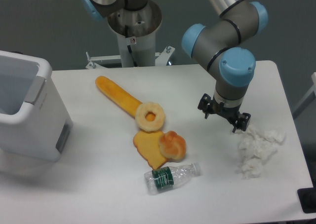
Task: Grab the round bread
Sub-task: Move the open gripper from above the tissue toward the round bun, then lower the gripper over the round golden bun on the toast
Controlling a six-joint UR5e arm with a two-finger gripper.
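The round bread (172, 145) sits on the table (89, 194), overlapping the edge of the flat toast slice (147, 149), just below the ring-shaped bread (150, 117) and above the plastic bottle (170, 177). The gripper (224, 117) hangs to its right and slightly farther back, empty, fingers apart. The reach likely runs leftward and toward the camera; being domed, the bun offers no long axis to align with.

Gripper (224, 114): fingertips dark, small; gap between them wide. Round bread (172, 145) covers right edge of toast slice (148, 149). Ring bread (150, 117) overlaps lower end of long baguette (117, 94). White bin (29, 110) cut by left frame edge. Arm's upper links run off top. Bottle (170, 176) label text unreadable
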